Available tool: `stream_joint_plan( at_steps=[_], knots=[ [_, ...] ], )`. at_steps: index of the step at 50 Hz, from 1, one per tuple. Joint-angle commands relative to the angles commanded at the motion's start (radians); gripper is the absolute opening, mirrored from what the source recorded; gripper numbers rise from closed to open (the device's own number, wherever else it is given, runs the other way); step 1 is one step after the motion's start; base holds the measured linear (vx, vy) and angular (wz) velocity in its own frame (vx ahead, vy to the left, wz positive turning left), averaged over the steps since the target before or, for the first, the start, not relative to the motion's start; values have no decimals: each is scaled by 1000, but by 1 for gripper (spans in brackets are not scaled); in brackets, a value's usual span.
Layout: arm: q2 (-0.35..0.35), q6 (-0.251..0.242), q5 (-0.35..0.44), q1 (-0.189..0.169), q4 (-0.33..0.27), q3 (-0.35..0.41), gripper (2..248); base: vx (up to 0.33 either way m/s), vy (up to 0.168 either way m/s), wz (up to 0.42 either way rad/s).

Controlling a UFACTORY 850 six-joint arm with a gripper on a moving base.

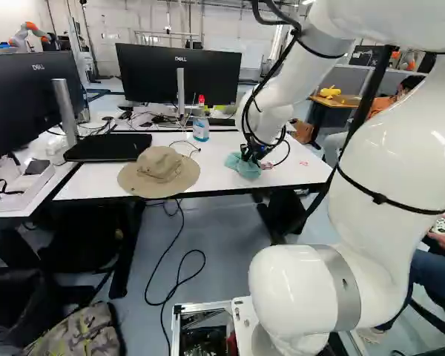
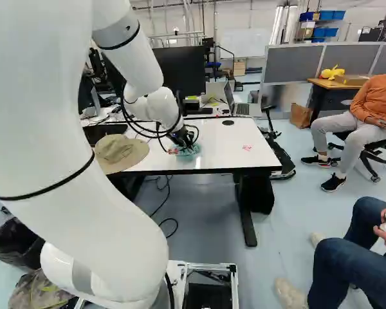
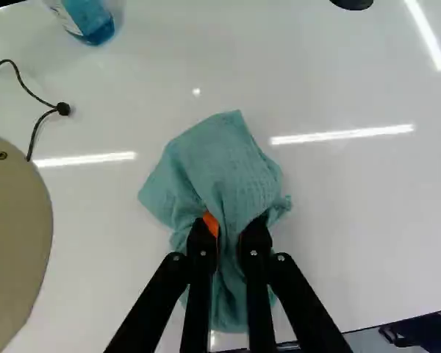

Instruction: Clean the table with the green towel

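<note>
In the left base view my gripper (image 1: 250, 153) is low over the white table (image 1: 96, 182), with the crumpled green towel (image 1: 239, 165) at its tips. The right base view shows the towel (image 2: 190, 150) lying near the table's front edge. In the wrist view the gripper (image 3: 230, 234) is shut on the towel (image 3: 220, 163): a fold is pinched between the two fingers, and loose cloth spreads on the tabletop ahead of and under them. An orange pad (image 3: 211, 223) shows at one finger; the other pad is hidden by cloth.
A tan hat (image 1: 160, 171) and a blue-liquid bottle (image 1: 201, 124) stand near the towel, with a thin cord (image 3: 40, 103) between them. Monitors (image 1: 179, 74) and a laptop (image 2: 239, 106) are farther back. A small red drawing (image 2: 246, 147) marks the tabletop. Another robot (image 1: 28, 33) stands far off.
</note>
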Motion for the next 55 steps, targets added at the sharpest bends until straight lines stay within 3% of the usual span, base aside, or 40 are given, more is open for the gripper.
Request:
stream_joint_plan(
  at_steps=[55],
  knots=[
    [110, 0, -422, 22, 19, -54, 48, 0, 0, 0]
  ],
)
